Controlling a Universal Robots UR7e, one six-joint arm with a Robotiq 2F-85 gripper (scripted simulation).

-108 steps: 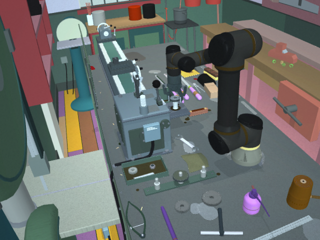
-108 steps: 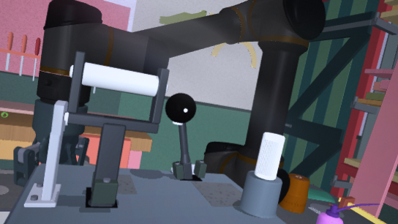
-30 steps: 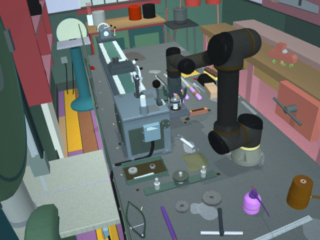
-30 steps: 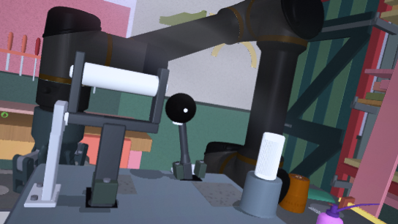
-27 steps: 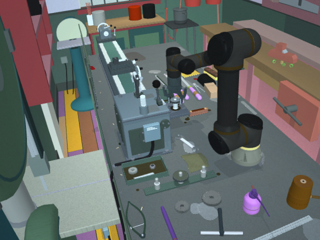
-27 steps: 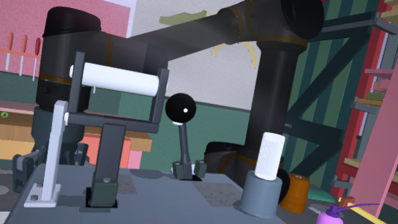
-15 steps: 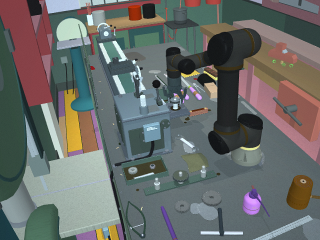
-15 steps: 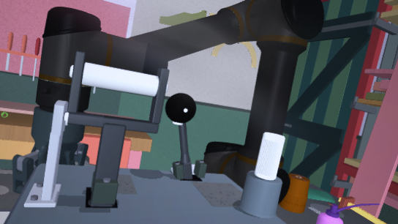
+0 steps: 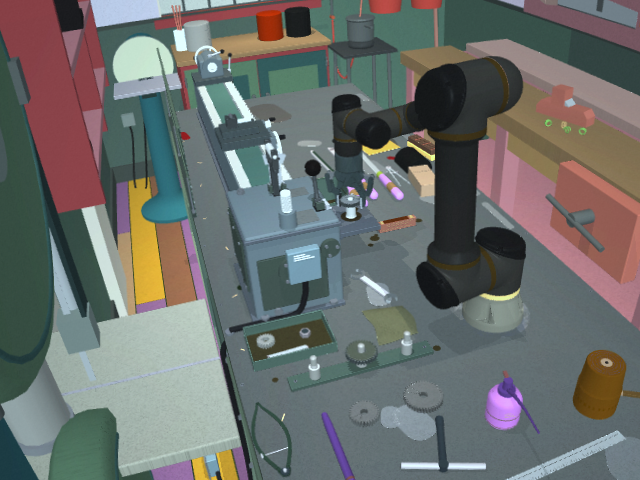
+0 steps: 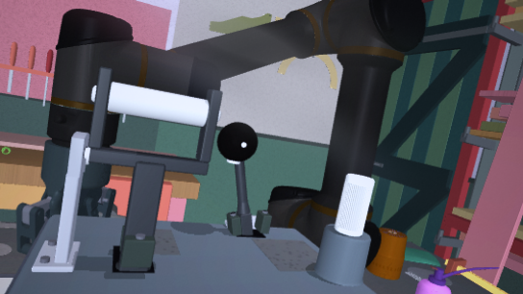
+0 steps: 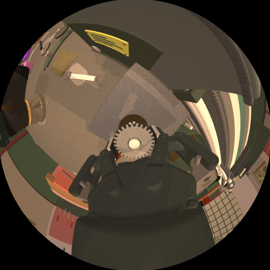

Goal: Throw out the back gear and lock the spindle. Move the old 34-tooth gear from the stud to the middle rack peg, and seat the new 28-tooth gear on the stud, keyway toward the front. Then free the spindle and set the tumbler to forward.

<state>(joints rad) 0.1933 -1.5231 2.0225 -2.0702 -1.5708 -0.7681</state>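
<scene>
A pale toothed gear (image 11: 133, 144) sits over the stud (image 9: 351, 212) on the small shelf at the right side of the lathe headstock, and my gripper (image 9: 350, 194) (image 11: 133, 146) is closed around its rim from above. A darker gear (image 9: 361, 353) rests on the middle peg of the green rack (image 9: 360, 365) in front of the headstock. Two more gears (image 9: 423, 396) (image 9: 364, 413) lie loose on the table nearer the front. On top of the headstock stand the black ball-topped lever (image 9: 313, 185) (image 10: 237, 178) and the white knurled knob (image 9: 285, 201) (image 10: 353, 204).
Behind the headstock the lathe bed (image 9: 232, 139) runs to the back of the table. A green tray (image 9: 289, 341) with small parts lies left of the rack. My own arm base (image 9: 491, 305) stands to the right; a purple oil bottle (image 9: 503, 404), a T-handle (image 9: 441, 448) and a brown mallet (image 9: 599, 384) lie in front.
</scene>
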